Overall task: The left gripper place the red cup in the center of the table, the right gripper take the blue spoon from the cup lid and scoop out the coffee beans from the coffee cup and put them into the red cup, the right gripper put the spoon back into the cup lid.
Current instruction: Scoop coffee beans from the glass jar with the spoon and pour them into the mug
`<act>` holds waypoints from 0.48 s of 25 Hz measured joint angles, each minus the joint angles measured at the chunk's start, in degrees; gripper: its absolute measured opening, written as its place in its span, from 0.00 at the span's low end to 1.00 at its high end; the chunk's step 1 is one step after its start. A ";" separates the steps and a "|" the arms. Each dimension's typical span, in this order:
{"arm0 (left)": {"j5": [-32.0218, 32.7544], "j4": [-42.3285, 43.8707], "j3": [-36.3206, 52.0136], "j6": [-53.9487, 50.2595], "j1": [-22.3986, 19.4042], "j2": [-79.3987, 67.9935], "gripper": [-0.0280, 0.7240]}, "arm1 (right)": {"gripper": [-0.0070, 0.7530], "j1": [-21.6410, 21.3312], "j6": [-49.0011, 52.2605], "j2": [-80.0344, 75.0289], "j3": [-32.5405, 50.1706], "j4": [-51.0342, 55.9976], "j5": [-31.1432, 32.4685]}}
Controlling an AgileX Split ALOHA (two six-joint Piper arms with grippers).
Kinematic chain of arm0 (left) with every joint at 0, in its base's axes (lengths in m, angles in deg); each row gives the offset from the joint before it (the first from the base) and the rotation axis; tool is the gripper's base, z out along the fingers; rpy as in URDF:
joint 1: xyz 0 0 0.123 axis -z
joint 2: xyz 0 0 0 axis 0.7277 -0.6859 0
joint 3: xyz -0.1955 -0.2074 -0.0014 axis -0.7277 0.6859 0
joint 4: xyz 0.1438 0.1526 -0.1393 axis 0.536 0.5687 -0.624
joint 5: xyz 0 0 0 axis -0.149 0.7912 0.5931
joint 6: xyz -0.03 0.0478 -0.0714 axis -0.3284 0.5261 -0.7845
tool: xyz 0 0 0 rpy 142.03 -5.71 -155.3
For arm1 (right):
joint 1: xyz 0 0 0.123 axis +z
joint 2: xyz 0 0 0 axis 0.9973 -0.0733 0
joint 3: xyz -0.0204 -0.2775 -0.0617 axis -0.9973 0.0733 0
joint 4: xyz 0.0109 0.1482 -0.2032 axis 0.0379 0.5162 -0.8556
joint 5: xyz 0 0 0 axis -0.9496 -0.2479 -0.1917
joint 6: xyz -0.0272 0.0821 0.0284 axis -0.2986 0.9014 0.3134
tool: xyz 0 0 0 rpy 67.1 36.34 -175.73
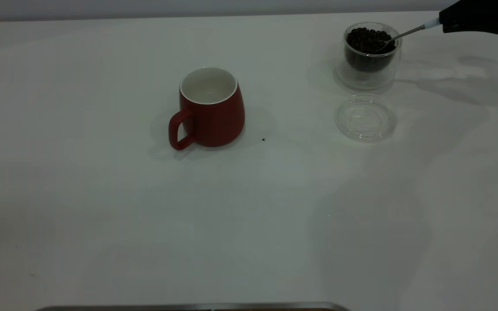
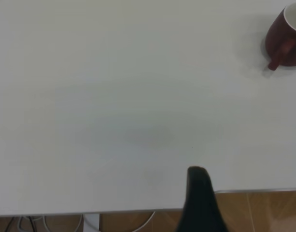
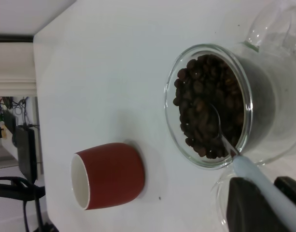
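Currently the scoop step is in hand. The right gripper (image 1: 441, 23) sits at the far right corner of the table (image 1: 102, 216), clenched on the pale handle of the blue spoon (image 1: 398, 36), with the bowl dipped into the coffee beans (image 1: 368, 41) inside the coffee cup (image 1: 370, 56). In the right wrist view the spoon bowl lies among the beans, partly buried; whether it is loaded, cannot tell. The cup lid (image 1: 365, 117) lies empty, just in front of the coffee cup and apart from it. The red cup (image 1: 211, 108) stands upright near the table centre, handle toward the front left, inside white and empty. The left gripper (image 2: 200, 203) is parked at the table's edge, well apart from the mug; only one finger shows, so its state cannot be told. Next move likely calls for lifting the spoon level, carrying it across to the red cup and tipping it there.
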 joint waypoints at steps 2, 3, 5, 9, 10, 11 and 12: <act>0.00 0.00 0.00 0.00 0.00 0.00 0.82 | 0.14 -0.20 -0.61 0.00 0.00 0.97 0.54; 0.00 0.00 0.00 0.00 0.00 0.00 0.82 | 0.14 -0.34 -0.77 0.00 0.00 1.68 0.67; 0.00 0.00 0.00 0.00 0.00 0.00 0.82 | 0.14 -0.53 -0.94 0.00 0.00 2.32 0.97; 0.00 0.00 0.00 0.00 0.00 0.00 0.82 | 0.14 -1.17 -1.07 0.00 0.00 2.63 0.97; 0.00 0.00 0.00 0.00 0.00 0.00 0.82 | 0.14 -1.38 -1.14 0.00 0.00 2.63 1.02; 0.00 0.00 0.00 0.00 0.00 0.00 0.82 | 0.14 -1.50 -1.14 0.00 0.00 2.63 0.97; 0.00 0.00 0.00 0.00 0.00 0.00 0.82 | 0.14 -1.79 -1.21 0.00 0.00 2.69 0.97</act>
